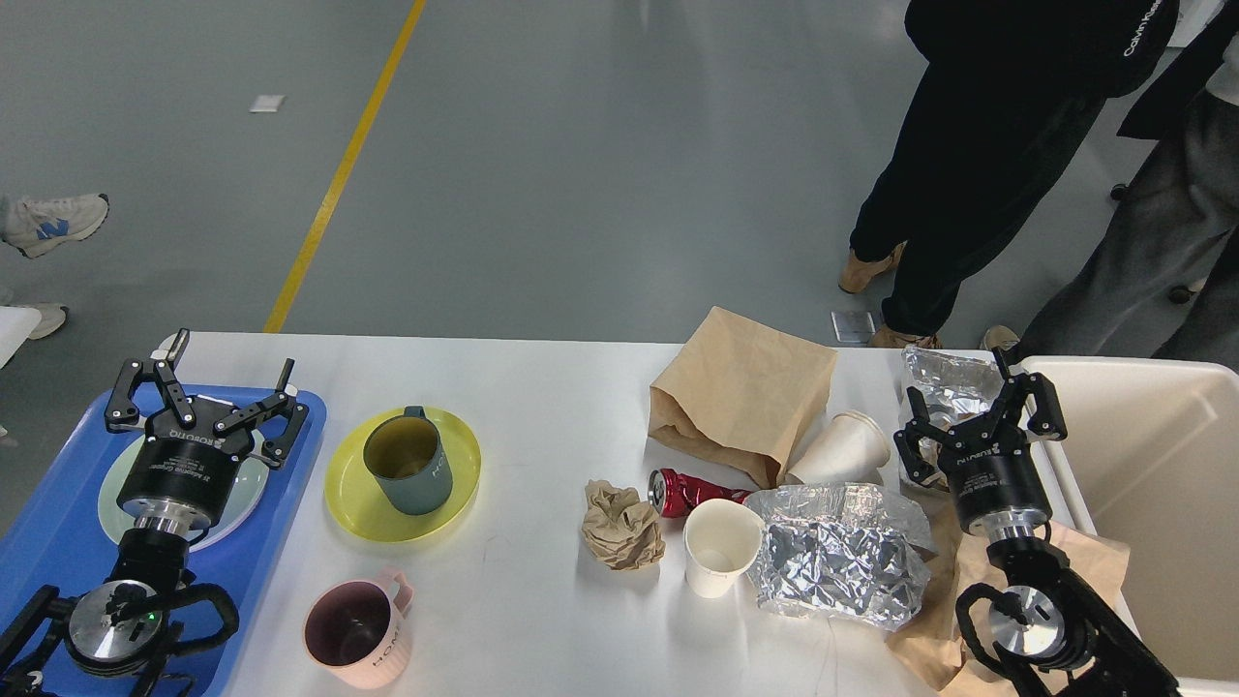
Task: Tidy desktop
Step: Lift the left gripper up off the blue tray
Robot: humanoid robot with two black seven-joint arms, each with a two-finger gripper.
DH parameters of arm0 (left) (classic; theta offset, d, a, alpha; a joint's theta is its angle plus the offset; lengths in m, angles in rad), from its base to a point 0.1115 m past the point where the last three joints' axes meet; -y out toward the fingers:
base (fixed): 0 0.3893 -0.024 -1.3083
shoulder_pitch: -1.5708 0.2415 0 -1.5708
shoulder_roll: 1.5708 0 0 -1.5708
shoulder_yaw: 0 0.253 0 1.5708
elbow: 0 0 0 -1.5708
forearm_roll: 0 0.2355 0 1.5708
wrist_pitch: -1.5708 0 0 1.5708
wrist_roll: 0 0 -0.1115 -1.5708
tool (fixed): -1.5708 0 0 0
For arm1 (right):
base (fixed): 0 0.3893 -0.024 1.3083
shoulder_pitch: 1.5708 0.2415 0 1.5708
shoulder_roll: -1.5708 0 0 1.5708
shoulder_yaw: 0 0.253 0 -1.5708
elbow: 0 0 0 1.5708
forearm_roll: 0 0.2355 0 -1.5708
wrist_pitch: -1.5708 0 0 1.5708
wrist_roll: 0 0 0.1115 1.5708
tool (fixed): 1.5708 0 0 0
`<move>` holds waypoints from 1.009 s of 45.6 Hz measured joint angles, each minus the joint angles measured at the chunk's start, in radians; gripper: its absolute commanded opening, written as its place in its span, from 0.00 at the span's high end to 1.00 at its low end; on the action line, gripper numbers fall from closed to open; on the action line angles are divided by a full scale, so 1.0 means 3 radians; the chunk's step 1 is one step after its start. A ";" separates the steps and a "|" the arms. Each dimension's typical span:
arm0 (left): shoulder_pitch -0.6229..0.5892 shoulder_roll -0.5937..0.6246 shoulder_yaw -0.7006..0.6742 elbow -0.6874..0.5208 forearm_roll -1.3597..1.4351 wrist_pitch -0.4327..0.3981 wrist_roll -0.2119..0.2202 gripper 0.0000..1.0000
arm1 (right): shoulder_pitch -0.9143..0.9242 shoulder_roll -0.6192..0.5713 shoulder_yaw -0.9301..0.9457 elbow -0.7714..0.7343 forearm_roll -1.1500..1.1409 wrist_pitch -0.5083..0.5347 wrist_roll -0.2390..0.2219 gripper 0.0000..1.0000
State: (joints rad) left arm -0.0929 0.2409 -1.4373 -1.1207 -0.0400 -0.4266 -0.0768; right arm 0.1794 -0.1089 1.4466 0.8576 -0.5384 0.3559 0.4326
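Desktop (542,387) clutter splits in two for you: crockery to the left, rubbish to the right, all of it on the white top that fills the lower half of the head view.

Your left gripper (203,382) hangs spread and empty over the pale plate (242,494) in the blue tray (58,523). Your right gripper (973,411) is also spread, holding nothing, just above the small foil bag (944,382) beside the cream bin (1162,465).

Watch these risks:
- The foil bags are slick and crumpled; a pinch on a loose fold will likely slip.
- The upright paper cup (716,557) touches the large foil bag (837,561), so dragging that bag could tip it.
- The red can (682,489) lies on its side and may roll.
- The green mug (411,465) stands on the yellow plate (387,513); lifting the plate alone could topple it.

Readable writing: "HOME" on the pink mug (353,634), partly on the green one, "ROBOTIQ" on both grippers, and "Calvin Klein", cut off, on a bystander's jacket (1113,39).
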 measured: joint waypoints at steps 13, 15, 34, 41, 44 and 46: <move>-0.0018 -0.0034 -0.0016 0.0054 0.0000 0.0012 -0.0009 0.03 | 0.0000 0.0000 0.0000 0.0000 0.0000 0.0000 0.0000 0.00; -0.0021 -0.0026 -0.0012 0.0066 0.0000 0.0014 -0.0009 0.03 | 0.0000 0.0000 0.0000 0.0000 0.0000 0.0000 0.0000 0.00; -0.0162 0.0559 0.0565 0.0097 -0.0027 0.0025 -0.0031 0.03 | 0.0000 0.0000 0.0000 -0.0006 0.0000 0.0000 0.0000 0.00; -0.0874 0.1290 0.1854 0.0126 -0.0051 0.0018 -0.0057 0.03 | 0.0000 0.0000 0.0000 -0.0006 0.0000 0.0000 0.0000 0.00; -0.1330 0.1582 0.2535 0.0128 -0.0052 0.0012 -0.0055 0.03 | 0.0000 0.0000 0.0000 -0.0006 0.0000 0.0000 0.0000 0.00; -0.1649 0.1739 0.3000 0.0129 -0.0051 0.0001 -0.0054 0.03 | 0.0000 0.0000 0.0000 -0.0006 0.0000 0.0000 0.0000 0.00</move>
State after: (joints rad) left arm -0.5876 0.7626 -0.5372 -1.0819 -0.0554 -0.4262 -0.0930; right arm 0.1795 -0.1089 1.4465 0.8559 -0.5385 0.3559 0.4326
